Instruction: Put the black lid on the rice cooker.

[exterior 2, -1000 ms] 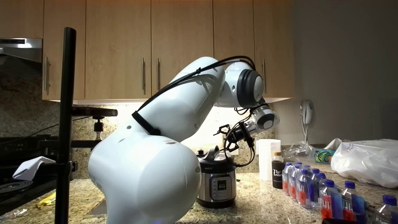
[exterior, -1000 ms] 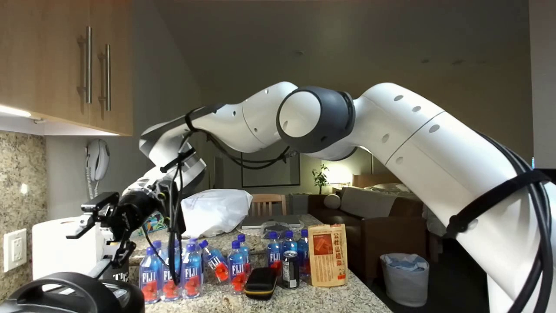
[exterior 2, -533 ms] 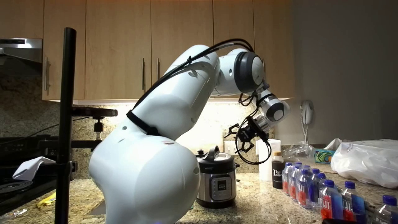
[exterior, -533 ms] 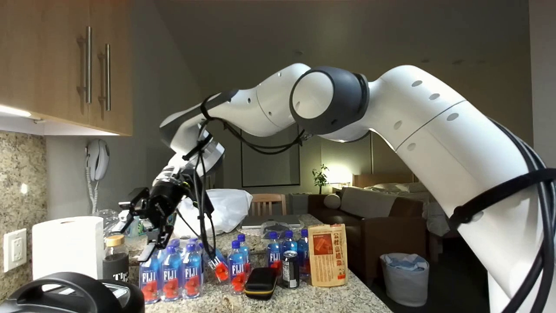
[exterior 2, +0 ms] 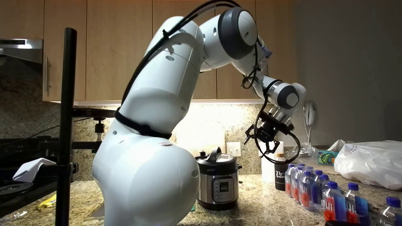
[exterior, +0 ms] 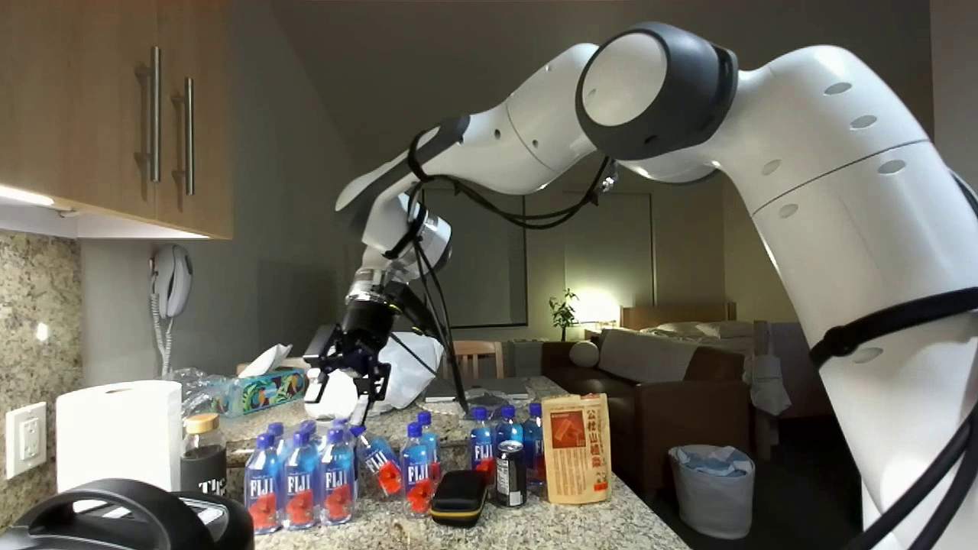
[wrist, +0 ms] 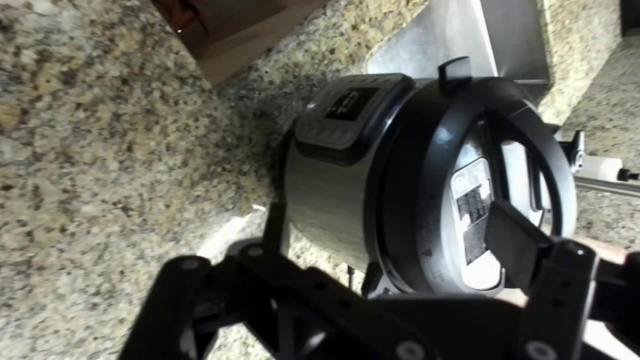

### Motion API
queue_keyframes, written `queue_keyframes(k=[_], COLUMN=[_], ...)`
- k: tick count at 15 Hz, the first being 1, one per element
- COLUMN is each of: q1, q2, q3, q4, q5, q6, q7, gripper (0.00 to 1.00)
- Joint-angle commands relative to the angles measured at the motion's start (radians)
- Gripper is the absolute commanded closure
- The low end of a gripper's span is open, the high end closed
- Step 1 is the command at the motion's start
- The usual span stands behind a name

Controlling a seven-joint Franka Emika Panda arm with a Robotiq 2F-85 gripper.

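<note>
Before calling the job done, probably rightly, with the black lid [exterior 2: 221, 164] already sitting on the cooker [exterior 2: 217, 190], check for an even seat all round; whether locked, impossible to tell. Then retreat smoothly upward, carrying the wide-spread, empty claw [exterior: 336, 403] well clear of both, with no dip toward the bottles [exterior: 300, 483].

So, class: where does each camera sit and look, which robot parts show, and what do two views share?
In an exterior view: by the lid, facing along the counter; arm and gripper show.
In an exterior view: near the arm's shoulder, facing cooker and cabinets; arm and gripper show.
Wrist view: on the wrist, angled down at the cooker; fingers show.
Both exterior views share lid, bottles, phone.
</note>
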Motion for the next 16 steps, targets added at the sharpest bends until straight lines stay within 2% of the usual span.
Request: queue_keyframes(k=[1, 5, 9, 14, 16], q1=[-0.019, -0.038, -0.074, -0.121, -0.134], q2=[-0.173, -0.276, -0.348, -0.392, -0.393], q3=[-0.002, -0.028, -0.072, -0.117, -0.124], q4=[-0.232, -0.405, -0.526, -0.600, -0.608], q5=[-0.075, -0.155, -0.253, -0.444, -0.541], q6=[0.192, 0.385, 0.498, 0.559, 0.535], q7=[0.058, 0.133, 0.253, 0.479, 0.597], gripper=[0.00, 0.00, 0.00, 0.00, 0.00])
